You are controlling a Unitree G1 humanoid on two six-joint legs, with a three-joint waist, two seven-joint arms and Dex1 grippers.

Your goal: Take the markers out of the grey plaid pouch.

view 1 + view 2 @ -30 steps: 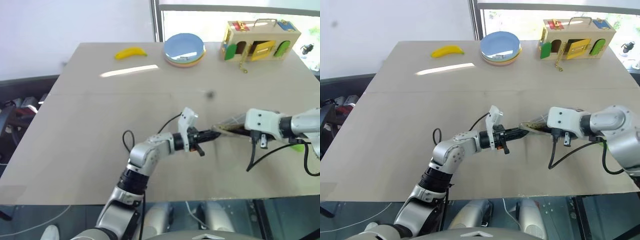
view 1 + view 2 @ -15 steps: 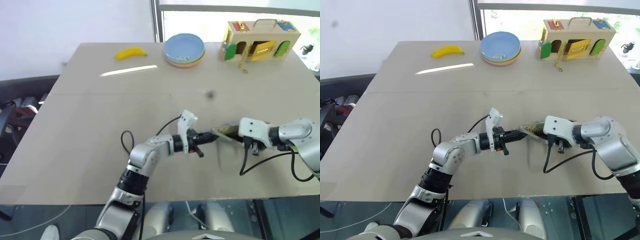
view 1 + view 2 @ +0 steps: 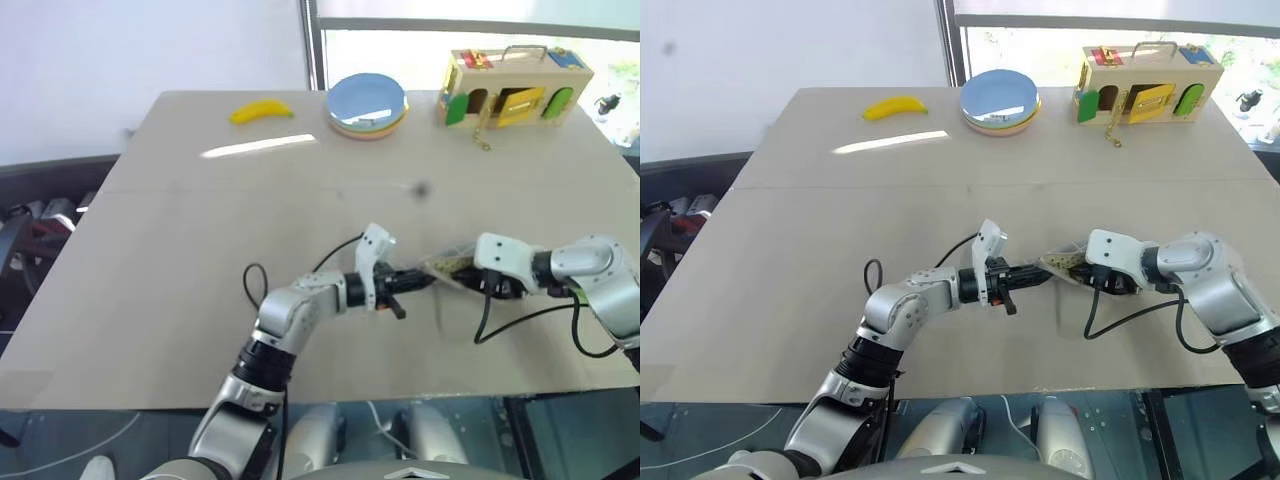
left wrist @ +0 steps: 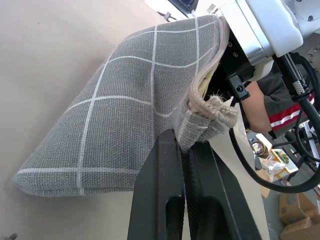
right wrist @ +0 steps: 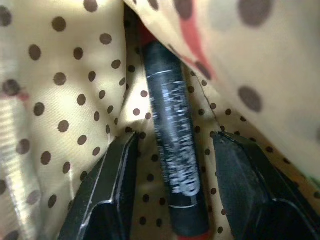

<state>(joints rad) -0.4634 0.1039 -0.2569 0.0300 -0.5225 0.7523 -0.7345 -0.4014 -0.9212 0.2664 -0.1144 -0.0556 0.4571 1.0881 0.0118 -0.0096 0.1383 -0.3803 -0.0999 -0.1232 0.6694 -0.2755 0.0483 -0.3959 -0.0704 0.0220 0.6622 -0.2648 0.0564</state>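
On the counter [image 3: 200, 250], the grey plaid pouch [image 4: 125, 120] is pinched by the closed left pincer [image 4: 184, 150]. The right pincer [image 5: 172, 150] is spread open inside, around the red marker [image 5: 172, 165].

One pouch [image 4: 130, 110], one marker [image 5: 172, 165], one banana [image 3: 261, 110], two claws [image 4: 184, 165] [image 5: 172, 150].

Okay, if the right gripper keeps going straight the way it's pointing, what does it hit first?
Probably the red marker: it lies between the open jaws of the right gripper inside the pouch, with dotted lining just beyond. Depth is unclear.
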